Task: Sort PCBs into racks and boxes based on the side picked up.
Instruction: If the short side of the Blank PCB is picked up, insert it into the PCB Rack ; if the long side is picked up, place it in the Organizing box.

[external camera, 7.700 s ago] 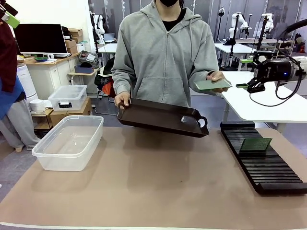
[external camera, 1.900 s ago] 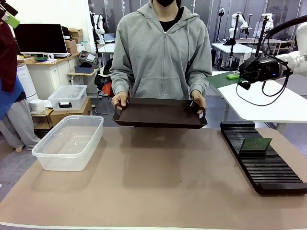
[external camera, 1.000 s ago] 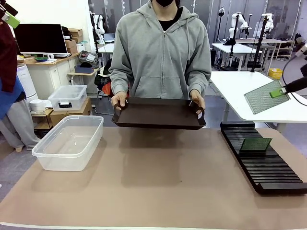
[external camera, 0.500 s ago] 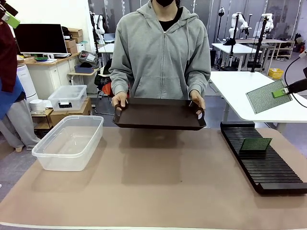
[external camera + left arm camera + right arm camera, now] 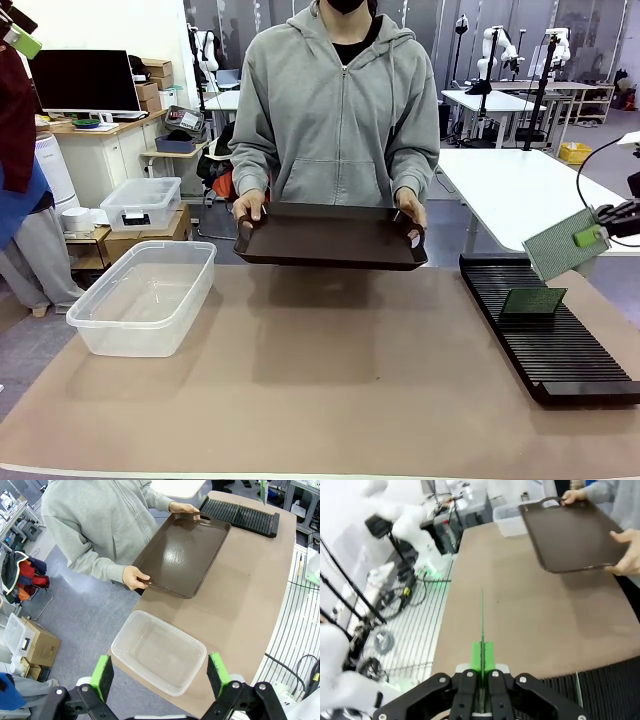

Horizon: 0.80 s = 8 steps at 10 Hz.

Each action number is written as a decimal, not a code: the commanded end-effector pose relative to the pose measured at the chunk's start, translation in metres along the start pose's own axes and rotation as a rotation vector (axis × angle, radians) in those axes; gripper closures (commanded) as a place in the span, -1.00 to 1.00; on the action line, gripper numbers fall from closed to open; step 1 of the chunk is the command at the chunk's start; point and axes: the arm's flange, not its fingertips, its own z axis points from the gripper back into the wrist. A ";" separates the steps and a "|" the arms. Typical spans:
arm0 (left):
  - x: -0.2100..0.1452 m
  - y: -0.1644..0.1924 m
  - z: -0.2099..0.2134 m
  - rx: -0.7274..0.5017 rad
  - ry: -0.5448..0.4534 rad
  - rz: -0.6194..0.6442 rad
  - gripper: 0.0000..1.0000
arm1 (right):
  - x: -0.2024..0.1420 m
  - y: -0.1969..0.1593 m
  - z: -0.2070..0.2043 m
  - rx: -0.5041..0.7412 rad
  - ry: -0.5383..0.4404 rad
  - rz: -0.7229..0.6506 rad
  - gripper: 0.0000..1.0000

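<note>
1. One PCB (image 5: 565, 243), a thin green rectangular board with a finely dotted face, hangs tilted in the air above the far end of the rack (image 5: 545, 335), at the right edge of the front view.
2. The right gripper (image 5: 590, 236) has its jaws clenched on that board's edge; in the right wrist view the board (image 5: 482, 630) appears edge-on as a thin line between the green pads.
3. A second PCB (image 5: 533, 301) stands in the slots of the rack, near its far end.
4. The rack is long, flat and black, with many narrow parallel slots, resting on the tan counter (image 5: 330, 390).
5. The box (image 5: 145, 297), a clear plastic tub with a rounded rim, sits at the counter's left.
6. The left gripper (image 5: 162, 675) hovers high above the tub, jaws released.
7. A person holds a dark brown handled tray (image 5: 333, 236) in both hands.
</note>
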 end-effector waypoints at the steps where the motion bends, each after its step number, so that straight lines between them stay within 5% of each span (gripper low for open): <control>1: -0.001 -0.001 -0.001 0.001 0.003 0.000 -1.00 | -0.026 -0.002 0.010 0.001 0.008 0.176 0.96; 3: -0.001 -0.001 -0.001 0.001 0.003 0.000 -1.00 | -0.055 -0.008 0.014 -0.040 0.038 0.241 0.96; 8: -0.001 -0.001 -0.001 0.001 0.003 0.000 -1.00 | -0.094 -0.019 0.019 -0.076 -0.173 0.156 0.96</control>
